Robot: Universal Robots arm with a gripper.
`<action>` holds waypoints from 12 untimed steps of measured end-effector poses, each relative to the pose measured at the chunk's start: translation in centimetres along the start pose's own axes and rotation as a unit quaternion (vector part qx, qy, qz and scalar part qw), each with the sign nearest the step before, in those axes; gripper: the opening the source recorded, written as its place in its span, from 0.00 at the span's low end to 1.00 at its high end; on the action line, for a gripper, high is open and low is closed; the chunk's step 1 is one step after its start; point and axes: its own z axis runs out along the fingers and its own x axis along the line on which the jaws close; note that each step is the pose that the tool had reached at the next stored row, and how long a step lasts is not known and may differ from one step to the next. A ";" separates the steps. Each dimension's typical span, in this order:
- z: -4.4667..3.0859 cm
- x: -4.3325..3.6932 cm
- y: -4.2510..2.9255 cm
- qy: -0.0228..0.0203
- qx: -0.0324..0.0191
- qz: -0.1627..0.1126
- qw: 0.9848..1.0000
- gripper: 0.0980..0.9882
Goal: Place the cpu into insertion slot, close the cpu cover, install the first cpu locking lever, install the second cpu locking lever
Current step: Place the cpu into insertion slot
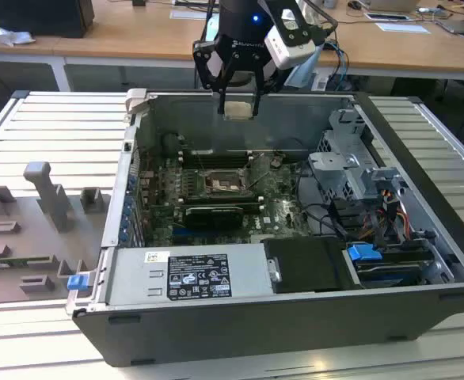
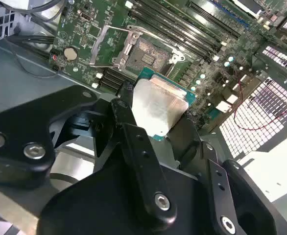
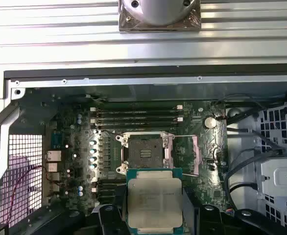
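two black fingers (image 2: 129, 122) of the gripper (image 1: 238, 107) are clamped on opposite edges of the cpu (image 3: 155, 204), the jaws spread no wider than the chip itself. the cpu's pale silvery face with its green border shows in both wrist views, (image 2: 158, 110) lying flat between the pads. in the exterior view the gripper hangs above the far wall of the open computer case (image 1: 422, 237), clear of the green circuit board (image 1: 275, 202) below. the insertion slot (image 3: 144, 152) lies bare on that board, its dark centre framed by a silvery rim, well apart from the held chip. the cpu cover (image 3: 195, 154) stands swung open just beside the slot, on the side toward the round battery. nothing lies in the slot.
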 end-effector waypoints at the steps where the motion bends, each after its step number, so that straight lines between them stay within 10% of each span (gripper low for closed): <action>1: 0.00 0.00 0.00 0.000 0.000 0.000 1.000 0.50; 12: 0.00 0.00 0.00 -0.003 -0.001 0.029 1.000 0.50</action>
